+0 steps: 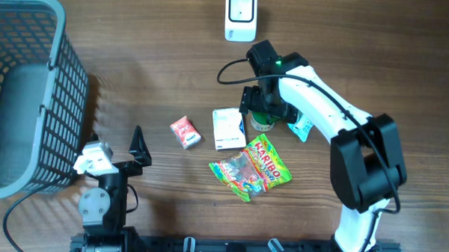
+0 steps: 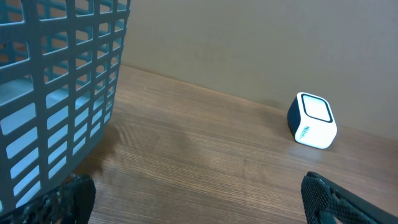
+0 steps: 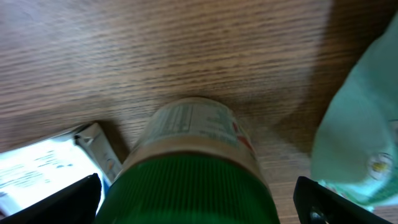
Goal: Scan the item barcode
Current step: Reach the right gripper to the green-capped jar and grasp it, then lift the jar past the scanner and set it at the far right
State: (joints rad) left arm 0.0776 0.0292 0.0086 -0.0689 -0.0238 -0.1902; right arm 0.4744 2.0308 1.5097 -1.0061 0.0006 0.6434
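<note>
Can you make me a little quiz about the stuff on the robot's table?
1. True or false: the Haribo bag lies on the table, outside the basket.
2. What does the open right pincer have between its two sides? A: a cup. B: the green-lidded jar. C: a spoon.
3. What colour is the scanner?
Key: 1 true; 2 B; 3 white.

On the tabletop [image 3: 186,50], a jar [image 3: 189,143] sits between the jaws of the right gripper [image 3: 198,202], a carton [image 3: 43,165] just to their left and a pouch [image 3: 357,137] just right. From the jaws of the left gripper [image 2: 199,205], a basket [image 2: 56,93] stands to the left and a barcode scanner [image 2: 312,121] lies well ahead, rightward.
</note>
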